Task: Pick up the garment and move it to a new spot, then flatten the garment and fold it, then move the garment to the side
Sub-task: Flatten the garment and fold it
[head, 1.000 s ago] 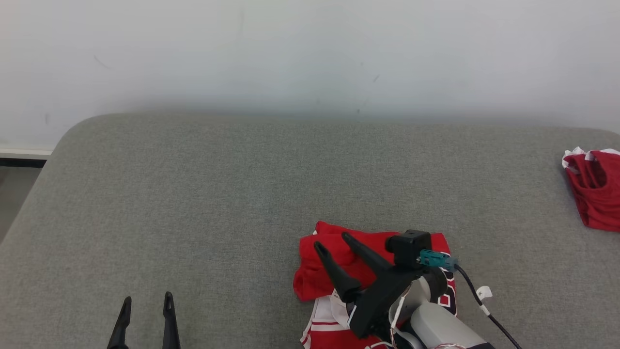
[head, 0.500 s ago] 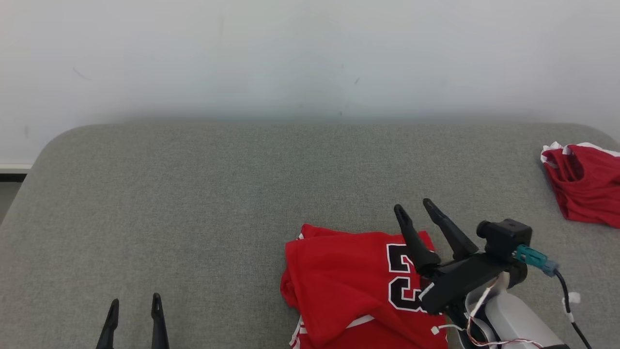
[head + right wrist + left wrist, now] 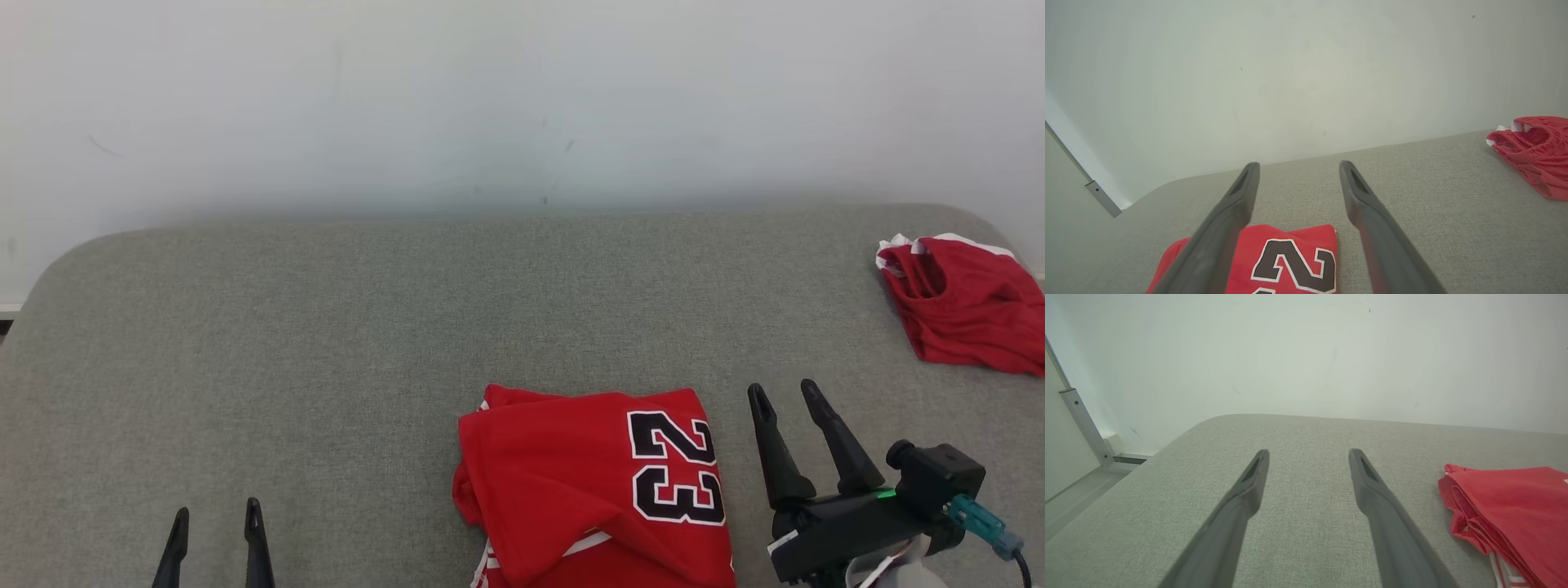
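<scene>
The garment (image 3: 588, 490) is a red jersey with a black and white "23", lying folded on the grey cushion near its front edge; it also shows as a red fold at the right of the left wrist view (image 3: 1511, 514) and below the fingers in the right wrist view (image 3: 1290, 261). My right gripper (image 3: 785, 394) stands open just right of the jersey, holding nothing. At the lower left my left gripper (image 3: 214, 514) is open and empty, well apart from the jersey.
A second red garment (image 3: 963, 314) lies crumpled at the cushion's far right edge. The grey cushion (image 3: 326, 327) has rounded corners and meets a pale wall (image 3: 522, 98) at the back. Bare fabric stretches across the left and middle.
My right gripper has swung from over the jersey to its right side, open throughout. The jersey now lies uncovered with the number showing. The head camera has shifted rightward.
</scene>
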Tool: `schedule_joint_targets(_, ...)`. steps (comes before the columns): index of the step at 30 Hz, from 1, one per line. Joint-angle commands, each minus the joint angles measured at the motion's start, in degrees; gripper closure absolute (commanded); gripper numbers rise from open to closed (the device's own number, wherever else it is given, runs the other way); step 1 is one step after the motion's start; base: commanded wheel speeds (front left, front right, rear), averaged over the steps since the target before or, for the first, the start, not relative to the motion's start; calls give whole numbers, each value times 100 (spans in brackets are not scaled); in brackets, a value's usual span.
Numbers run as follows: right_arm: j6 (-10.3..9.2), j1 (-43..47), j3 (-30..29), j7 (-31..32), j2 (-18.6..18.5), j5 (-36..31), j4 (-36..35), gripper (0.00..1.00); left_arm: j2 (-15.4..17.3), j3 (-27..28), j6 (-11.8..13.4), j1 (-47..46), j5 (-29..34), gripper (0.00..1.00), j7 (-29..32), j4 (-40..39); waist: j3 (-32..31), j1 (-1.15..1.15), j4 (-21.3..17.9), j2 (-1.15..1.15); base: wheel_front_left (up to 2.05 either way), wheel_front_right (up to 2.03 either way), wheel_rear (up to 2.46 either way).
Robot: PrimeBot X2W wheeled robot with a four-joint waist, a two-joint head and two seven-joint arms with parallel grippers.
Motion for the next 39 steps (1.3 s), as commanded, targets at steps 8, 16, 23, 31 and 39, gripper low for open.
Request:
schedule_joint_targets(8, -17, 442, -263, -159, 183, -336, -313, 0, -10, -112, -10, 40, -1, 0, -18, -34, -14, 0, -11, 0, 0, 0, 0)
schedule_joint_targets(16, -17, 744, -467, -219, 406, -481, -352, 0, -10, -488, -102, -25, 33, 0, -18, 75, -12, 0, 0, 0, 0, 0, 0)
schedule_joint_targets(23, -17, 819, -451, -221, 575, -603, -236, 0, -6, -1309, -329, -136, 59, 0, -18, 526, 48, 0, -110, 0, 0, 0, 0)
schedule_joint_targets(31, -17, 789, -426, -223, 668, -658, -193, 0, -4, -2217, -418, -315, -79, 0, -18, 1254, 171, 0, -340, 0, 0, 0, 0)
schedule_joint_targets(39, -17, 695, -425, -216, 691, -663, -183, 0, 0, -2751, -423, -549, -266, 0, -18, 1689, 267, 0, -559, 0, 0, 0, 0)
